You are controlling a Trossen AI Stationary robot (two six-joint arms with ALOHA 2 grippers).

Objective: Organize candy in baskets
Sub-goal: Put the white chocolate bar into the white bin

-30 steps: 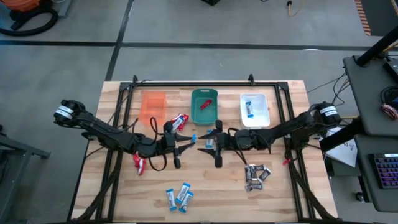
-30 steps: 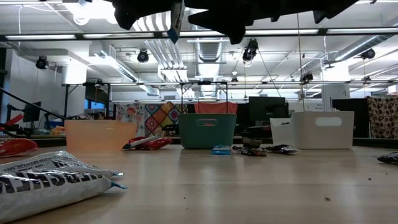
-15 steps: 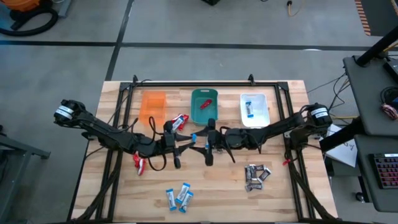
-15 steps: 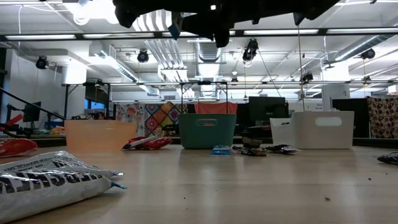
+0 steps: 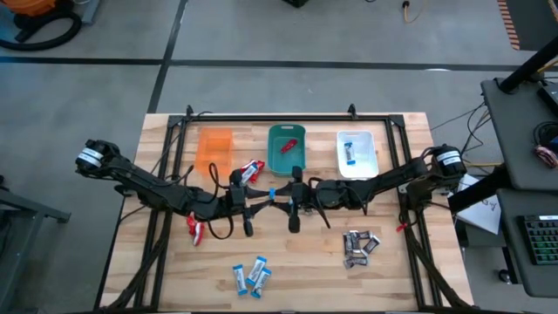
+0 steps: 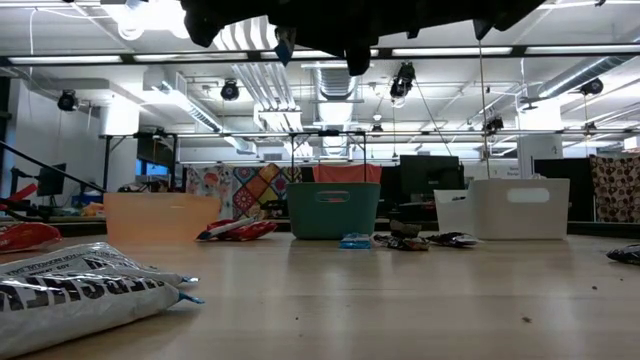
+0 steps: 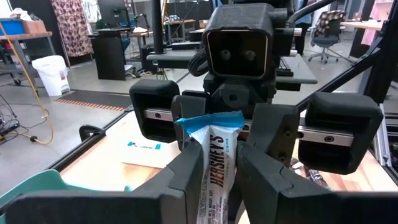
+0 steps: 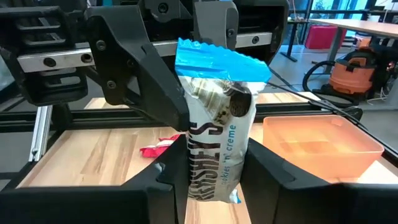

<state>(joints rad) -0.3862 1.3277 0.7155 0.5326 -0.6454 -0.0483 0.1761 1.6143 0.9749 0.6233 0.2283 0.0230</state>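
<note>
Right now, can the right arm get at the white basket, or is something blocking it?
Probably yes, though not empty-handed. The white basket sits just behind the right arm with bare table between. But the right gripper is mid-handover, closed with the left gripper on one blue-and-white candy bar, so the left must release first.

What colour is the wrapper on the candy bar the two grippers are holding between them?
The candy bar is white with a blue end, clearest in the right wrist view.

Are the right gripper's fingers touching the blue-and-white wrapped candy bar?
Touching. The right wrist view shows the right gripper with both fingers pressed against the blue-and-white candy bar.
</note>
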